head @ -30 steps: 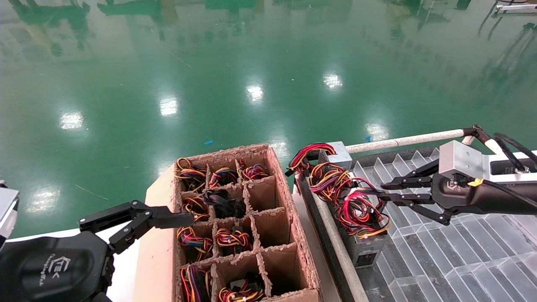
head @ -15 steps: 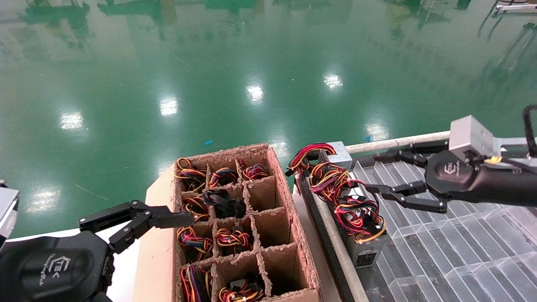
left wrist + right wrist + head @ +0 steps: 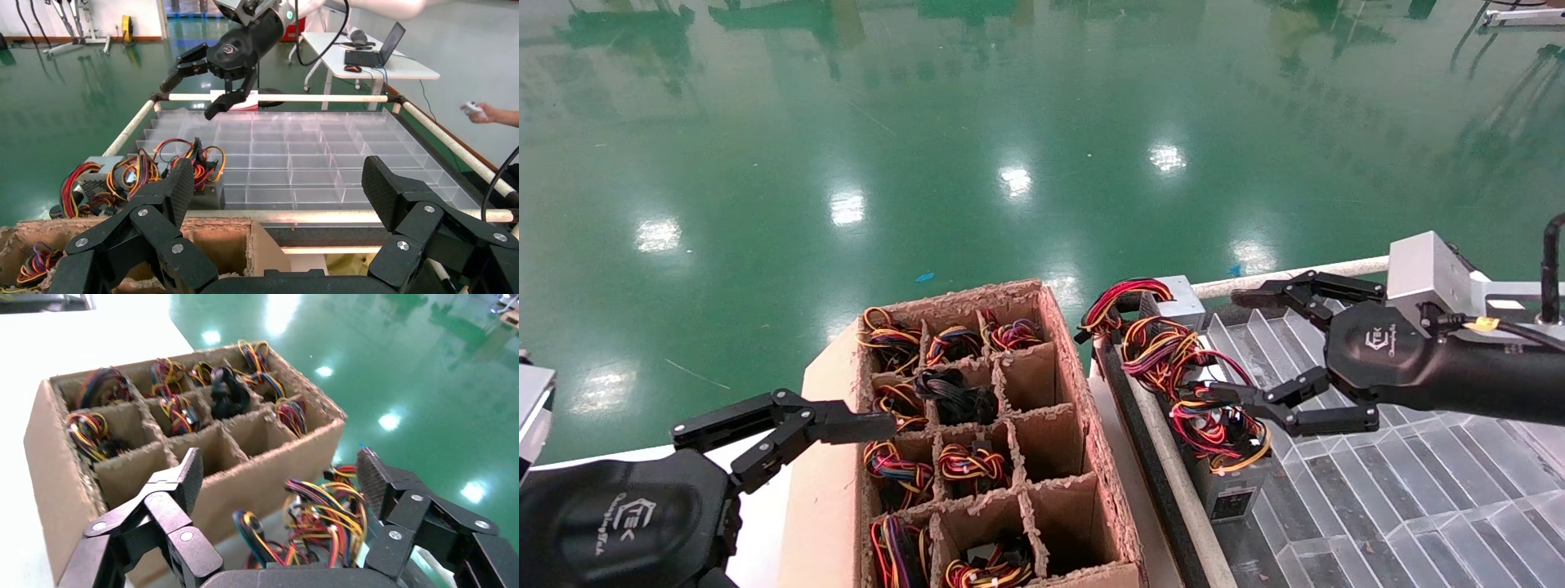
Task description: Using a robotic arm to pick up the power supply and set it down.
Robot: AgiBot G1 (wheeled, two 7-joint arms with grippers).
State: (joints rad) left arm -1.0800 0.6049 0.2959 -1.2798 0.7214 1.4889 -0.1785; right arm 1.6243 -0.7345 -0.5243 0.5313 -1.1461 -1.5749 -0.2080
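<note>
The power supply (image 3: 1231,488) is a small silver-grey box with a dark label on its end. It lies on the near left edge of the clear gridded tray (image 3: 1385,498), its mostly red wire bundle (image 3: 1220,420) piled on top. My right gripper (image 3: 1212,345) is open just above that bundle, fingers spread wide and holding nothing. In the right wrist view the wires (image 3: 321,517) sit below the open right gripper (image 3: 281,471). My left gripper (image 3: 862,425) is parked open at the lower left, beside the cardboard box. The left wrist view shows the supply (image 3: 211,191) and the right gripper (image 3: 186,101) farther off.
A divided cardboard box (image 3: 1083,392) holding several wire bundles stands left of the tray. A second grey unit (image 3: 1179,300) with red and orange-yellow wires sits at the tray's far left corner. A white rail (image 3: 1295,278) borders the tray's far side.
The right gripper was shut on the red wire bundle; it has opened, let go and turned, its fingers now spread above the wires. The supply stays on the tray. The left arm has not moved.
</note>
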